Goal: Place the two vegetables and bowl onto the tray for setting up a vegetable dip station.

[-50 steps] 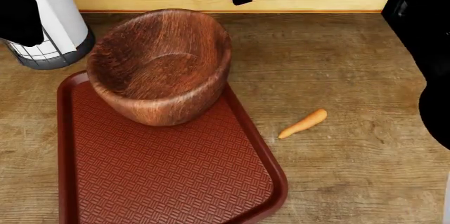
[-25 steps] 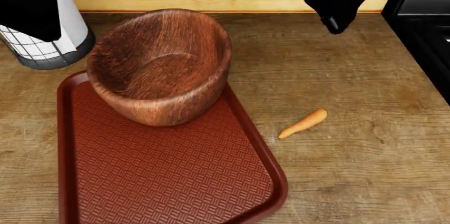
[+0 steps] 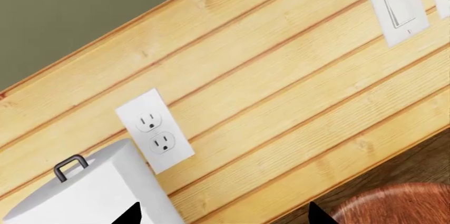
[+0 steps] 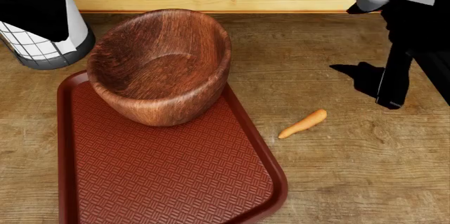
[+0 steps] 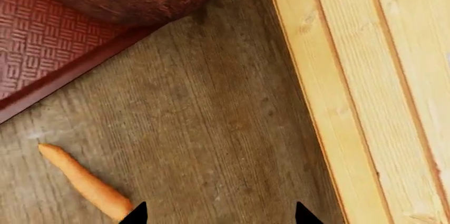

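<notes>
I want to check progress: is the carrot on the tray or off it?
Off: the carrot lies on the wooden table, beside the tray.

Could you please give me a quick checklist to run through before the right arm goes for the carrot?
1. Bowl on the tray: partly; its far side overhangs the rim, not ok.
2. Carrot clear of the tray, lying on the wooden counter: ok.
3. Right gripper empty, jaws apart: ok.
4. Right gripper centred over the carrot: not ok, carrot sits off to one side in the right wrist view.
5. Cucumber located: cannot tell, not in any view.
6. Left gripper out of the way, near the white wire-framed cylinder: ok.
</notes>
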